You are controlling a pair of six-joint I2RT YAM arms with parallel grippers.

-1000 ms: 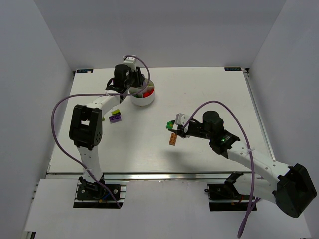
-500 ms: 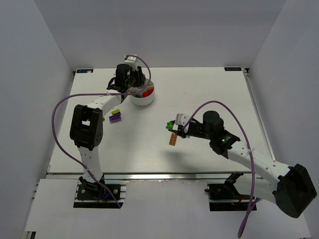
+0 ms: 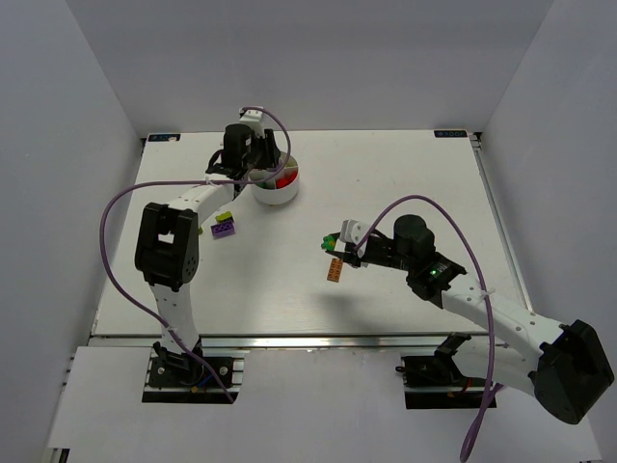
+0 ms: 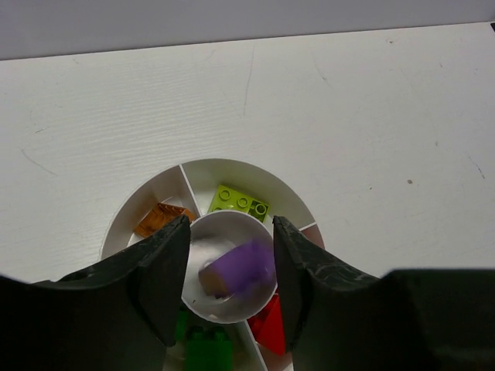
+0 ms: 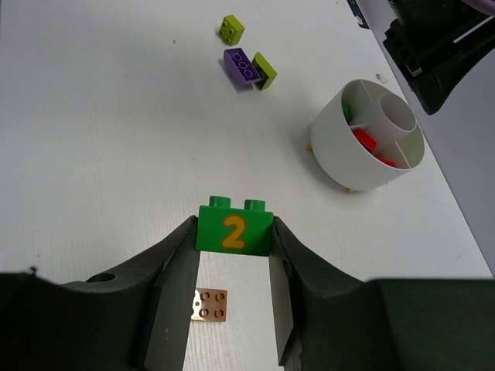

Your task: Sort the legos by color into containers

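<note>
Releasing the purple brick [image 4: 244, 267] into the dish [image 4: 255, 174]
Over the dish's centre well the left gripper [image 4: 230, 228] stands apart to let it fall; well off the dish, the right gripper [image 5: 233, 228] clamps a green brick [image 5: 233, 232], likely next.

1 dish [image 5: 352, 166] — 5 legos [image 5: 233, 230] outside it

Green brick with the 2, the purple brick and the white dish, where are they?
green brick [image 5: 233, 230]: right wrist view, front face, on the yellow 2.
purple brick [image 4: 241, 267]: left wrist view, on its top side.
white dish [image 5: 348, 166]: right wrist view, on its outer wall.
</note>
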